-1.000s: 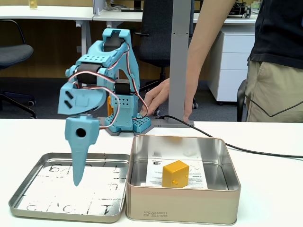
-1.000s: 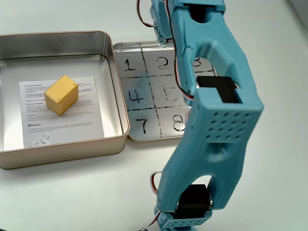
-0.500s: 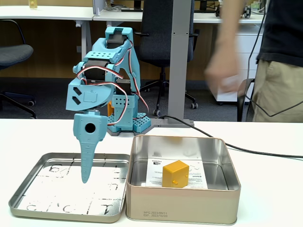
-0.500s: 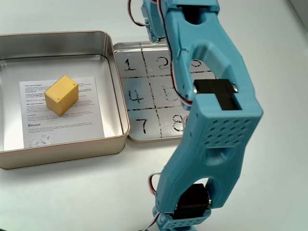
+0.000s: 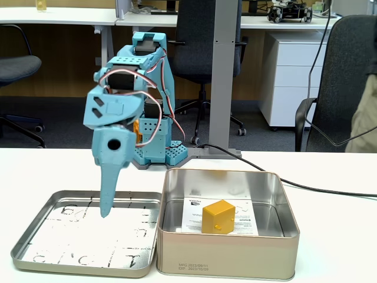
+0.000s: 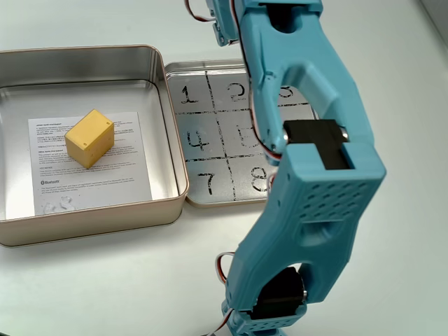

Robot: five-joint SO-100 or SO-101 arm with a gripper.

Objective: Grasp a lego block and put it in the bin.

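The yellow-orange lego block (image 5: 218, 216) (image 6: 89, 138) rests on the printed paper sheet inside the silver bin (image 5: 227, 254) (image 6: 91, 225), with nothing touching it. My blue gripper (image 5: 106, 212) hangs point-down over the shallow lid-tray (image 5: 82, 243) to the left of the bin in the fixed view from the table's front. Its fingers are pressed together into one spike and hold nothing. In the fixed view from above, the arm's upper links (image 6: 308, 161) cover part of the numbered tray (image 6: 210, 147), and the fingertips are hidden.
The arm's base (image 5: 156, 150) stands behind the tray. A black cable (image 5: 330, 190) runs across the table behind the bin. A metal post (image 5: 224, 76), office chairs (image 5: 330, 76) and a bit of a person's clothing (image 5: 368, 118) are beyond the table.
The person's arm and hand have pulled away to the right, out of the picture. My gripper has shifted slightly right and lifted a little above the tray, still shut. The block has not moved.
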